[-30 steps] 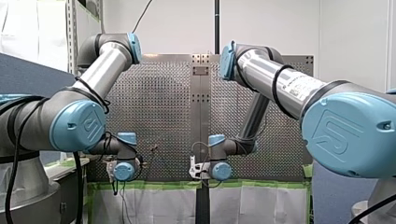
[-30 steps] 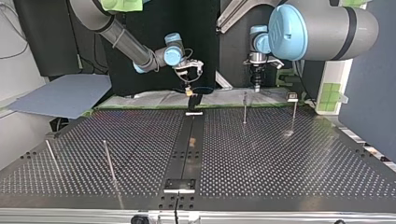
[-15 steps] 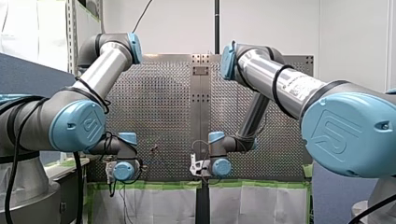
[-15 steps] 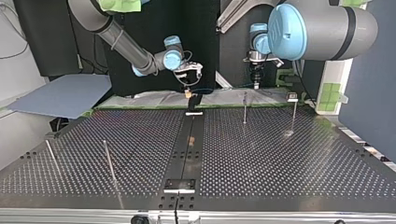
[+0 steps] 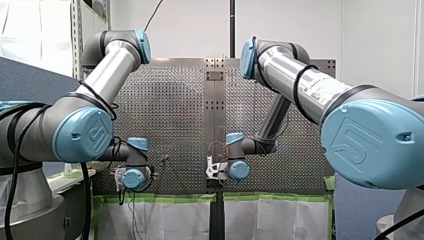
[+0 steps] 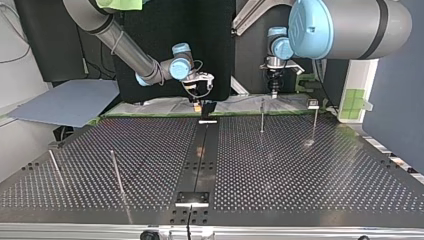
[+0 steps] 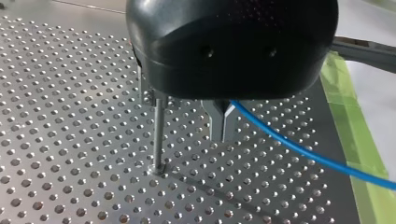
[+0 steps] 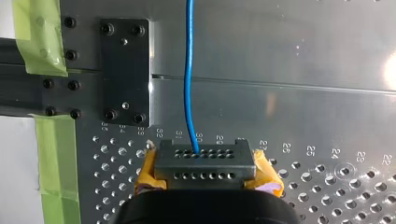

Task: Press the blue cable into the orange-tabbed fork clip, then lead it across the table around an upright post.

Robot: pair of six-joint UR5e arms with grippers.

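Left gripper [image 7: 223, 135], pressed together, pinches the thin blue cable [image 7: 299, 151] just beside 1 upright metal post [image 7: 159, 135]. Right gripper [image 8: 205, 165], yellow-padded, clamps the holed block at that cable.

The left arm [image 5: 75, 120] and right arm [image 5: 300, 90] are stretched forward, elbows bent, wrists held low. The left gripper [image 7: 223, 133] is pointed straight down, its metal fingers [image 7: 215, 119] closed on the cable [image 7: 299, 149]. The right gripper [image 8: 205, 164], with yellow pads [image 8: 148, 176], is clamped on the holed block at the cable.
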